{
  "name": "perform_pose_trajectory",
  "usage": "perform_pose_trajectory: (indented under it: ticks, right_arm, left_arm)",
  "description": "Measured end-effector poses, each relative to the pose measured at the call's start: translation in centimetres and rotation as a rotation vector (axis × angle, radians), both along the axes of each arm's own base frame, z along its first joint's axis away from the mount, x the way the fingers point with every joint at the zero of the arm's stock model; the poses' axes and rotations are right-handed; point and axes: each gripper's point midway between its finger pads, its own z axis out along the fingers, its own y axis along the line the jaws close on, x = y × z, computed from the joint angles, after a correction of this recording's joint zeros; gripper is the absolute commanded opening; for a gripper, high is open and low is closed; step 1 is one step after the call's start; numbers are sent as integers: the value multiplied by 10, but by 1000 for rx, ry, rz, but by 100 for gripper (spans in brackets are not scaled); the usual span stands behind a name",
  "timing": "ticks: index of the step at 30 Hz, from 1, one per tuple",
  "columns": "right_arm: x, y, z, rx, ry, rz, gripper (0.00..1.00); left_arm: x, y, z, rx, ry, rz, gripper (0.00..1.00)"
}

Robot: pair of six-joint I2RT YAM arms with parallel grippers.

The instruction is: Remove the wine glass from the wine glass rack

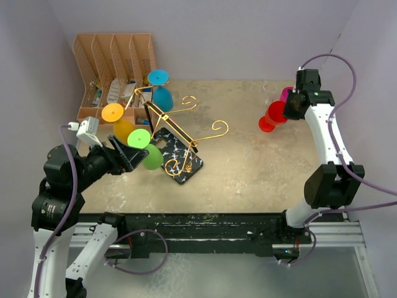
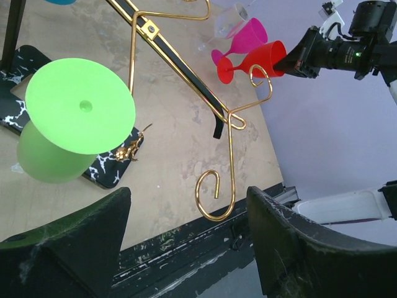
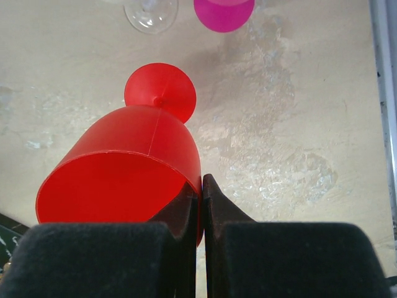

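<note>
We log: gold wire wine glass rack [image 1: 173,129], scrolled arms, veined black base; red wine glass [image 3: 124,164], seemingly plastic, rim pinched in right gripper [image 3: 201,192]; left gripper [image 2: 187,208] spread wide.

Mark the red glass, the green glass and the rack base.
red glass [image 3: 142,136], right wrist view, on the bowl's outer wall
green glass [image 2: 79,105], left wrist view, centre of its round foot
rack base [image 1: 185,160], top external view, on the marbled slab

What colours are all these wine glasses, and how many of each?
blue wine glass: 1
orange wine glass: 1
green wine glass: 1
red wine glass: 1
pink wine glass: 1
clear wine glass: 1
Total: 6
</note>
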Motion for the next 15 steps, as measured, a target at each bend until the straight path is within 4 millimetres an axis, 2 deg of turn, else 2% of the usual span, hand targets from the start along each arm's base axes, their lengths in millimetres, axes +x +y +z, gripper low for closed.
perform_pose_trajectory:
  ticks: [2,6,15]
  right_arm:
    - [5,0,-16,0,45,1,0]
    - [12,-1,-36,2,97,1,0]
    - [31,-1,-62,7,147,-6,0]
  left_arm:
    - [-1,2,-3,10,5,7,78]
    - [-4,4,-3,17,1,14,78]
    - [-14,9,-7,34,-2,26,78]
